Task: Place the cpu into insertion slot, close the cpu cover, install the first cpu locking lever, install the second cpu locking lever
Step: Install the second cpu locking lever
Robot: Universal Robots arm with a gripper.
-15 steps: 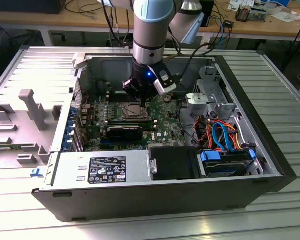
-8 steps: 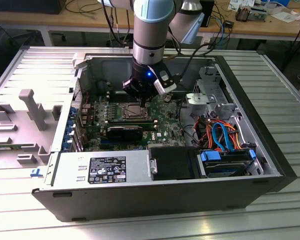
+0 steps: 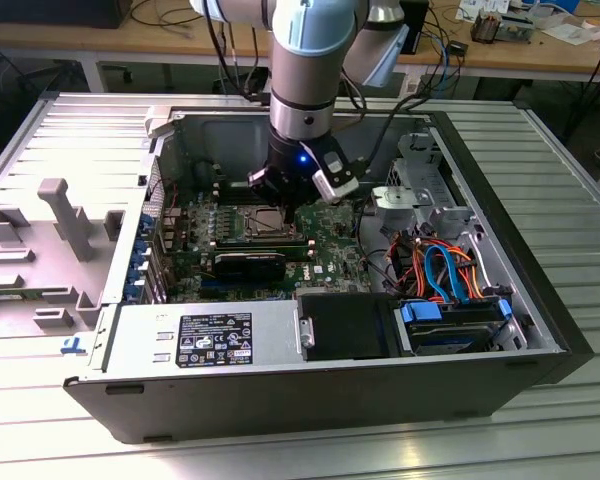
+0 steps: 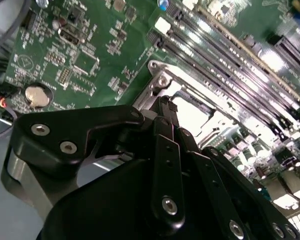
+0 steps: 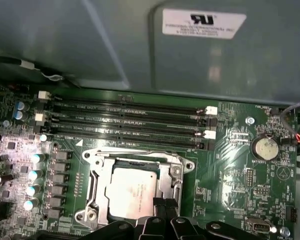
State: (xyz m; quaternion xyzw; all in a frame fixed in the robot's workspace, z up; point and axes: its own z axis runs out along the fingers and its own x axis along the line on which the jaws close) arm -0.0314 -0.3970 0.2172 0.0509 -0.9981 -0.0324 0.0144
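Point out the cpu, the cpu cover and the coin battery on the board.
cpu (image 5: 132, 192): first wrist view, middle of its silver-grey top.
cpu cover (image 5: 176, 176): first wrist view, the frame's side bar beside the chip.
coin battery (image 5: 265, 148): first wrist view, centre of the round silver face.

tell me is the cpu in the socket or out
In: the cpu lies flat inside the insertion slot, the end effector at its edge.

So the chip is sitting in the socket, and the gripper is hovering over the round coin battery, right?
Not quite. The chip does sit in the socket, but the gripper is at the socket's edge, not over the coin battery, which lies off to one side. The first wrist view shows it.
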